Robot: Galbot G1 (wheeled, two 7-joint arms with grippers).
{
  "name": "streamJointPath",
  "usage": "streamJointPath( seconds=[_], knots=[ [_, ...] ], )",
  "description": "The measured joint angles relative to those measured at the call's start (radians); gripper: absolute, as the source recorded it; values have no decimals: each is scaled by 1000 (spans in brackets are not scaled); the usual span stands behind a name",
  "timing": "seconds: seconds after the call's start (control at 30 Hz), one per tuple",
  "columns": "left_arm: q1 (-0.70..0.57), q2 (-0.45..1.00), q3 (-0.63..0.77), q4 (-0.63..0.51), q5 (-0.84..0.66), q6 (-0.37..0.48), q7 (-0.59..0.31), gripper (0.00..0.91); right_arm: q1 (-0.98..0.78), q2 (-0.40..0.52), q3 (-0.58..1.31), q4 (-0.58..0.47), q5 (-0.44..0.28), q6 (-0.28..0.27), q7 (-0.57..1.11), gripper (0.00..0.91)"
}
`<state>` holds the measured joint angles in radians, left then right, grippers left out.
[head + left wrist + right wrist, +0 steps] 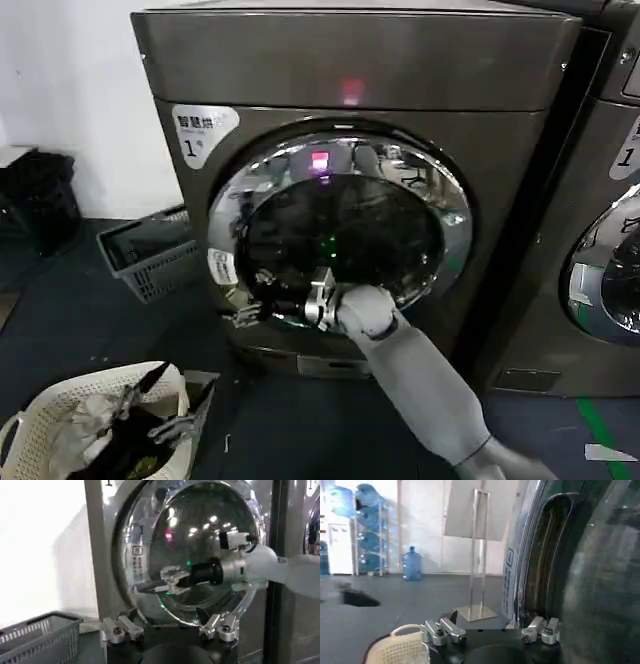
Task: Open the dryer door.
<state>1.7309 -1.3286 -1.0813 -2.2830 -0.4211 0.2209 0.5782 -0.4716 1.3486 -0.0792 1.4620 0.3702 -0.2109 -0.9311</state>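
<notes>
At dryer door (345, 225) lower-left rim: right pincer (243, 315) (fingers spread).

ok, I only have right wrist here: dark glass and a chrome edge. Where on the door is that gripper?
Observer: The right gripper is at the lower left of the wide chrome rim of the large round dark-glass dryer door.
Operator: Left arm?
Observer: Idle. The left gripper hangs low over the cream perforated laundry basket, apart from the machine.
Operator: Anything on the floor beside the machine?
Observer: A grey slatted plastic basket sits on the floor left of the dryer, near the white wall.
</notes>
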Motion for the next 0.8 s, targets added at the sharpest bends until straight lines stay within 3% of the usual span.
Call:
streamJointPath(
  seconds=[0.4,0.63,0.8],
  knots=[
    [-108,139,-110,74,-215,71,-118,907,-40,-51,19,61,-1,17,-201,907],
    [-165,259,-88,141,-280,99,-174,907,-67,-85,33,95,0,20,-305,907],
    [-218,358,-44,203,-321,98,-163,907,-98,-114,50,116,-6,31,-387,907]
  ],
)
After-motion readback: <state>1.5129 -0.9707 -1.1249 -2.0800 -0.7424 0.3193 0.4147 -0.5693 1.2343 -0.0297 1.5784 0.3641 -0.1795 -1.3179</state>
